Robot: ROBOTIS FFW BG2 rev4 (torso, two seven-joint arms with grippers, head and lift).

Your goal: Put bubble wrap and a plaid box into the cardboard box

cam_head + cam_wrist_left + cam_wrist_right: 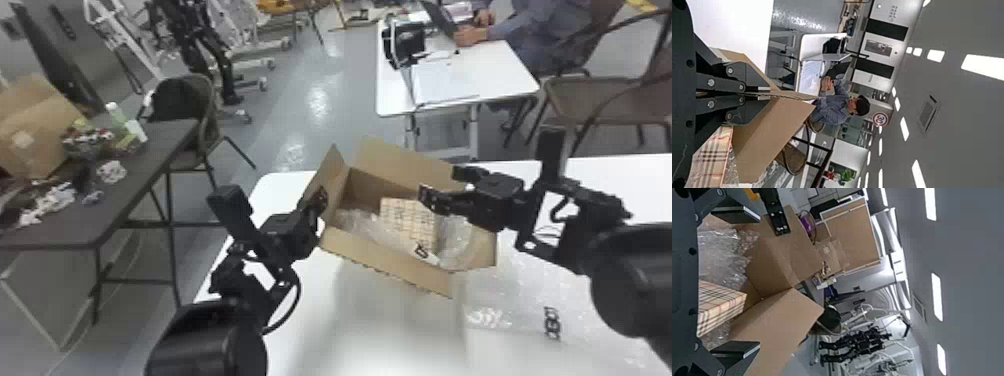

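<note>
The plaid box (404, 216) is already inside the cardboard box (380, 259), lying rather slanted upon the bubble wrap (457, 239), which shows on both sides of it. The left claw (321, 196) is narrow, closed upon the cardboard edge at the box's left side, beside the raised flap (331, 170). The right claw (440, 183) is wide, with nothing between its fingers, and it is over the opening, near the plaid box. I judge that the present step is to settle the plaid box well in its bed. For this, the left claw should hold the cardboard firmly but without pulling, so that the carton does not slide on the tabletop (320, 325) and the wall does not bend. The right claw should first pass clear of the plaid box's upper edge; then, if the slant is too much, it may press softly on the higher part, better with its fingers brought together. A push from the side could wedge the plaid box against the wall, and an open finger could catch the thin film and lift it. Another sheet of bubble wrap (522, 292) lies on the tabletop, to the right of the carton; if this too must go in, it is good to pinch it near one edge and lay it loosely on top.
</note>
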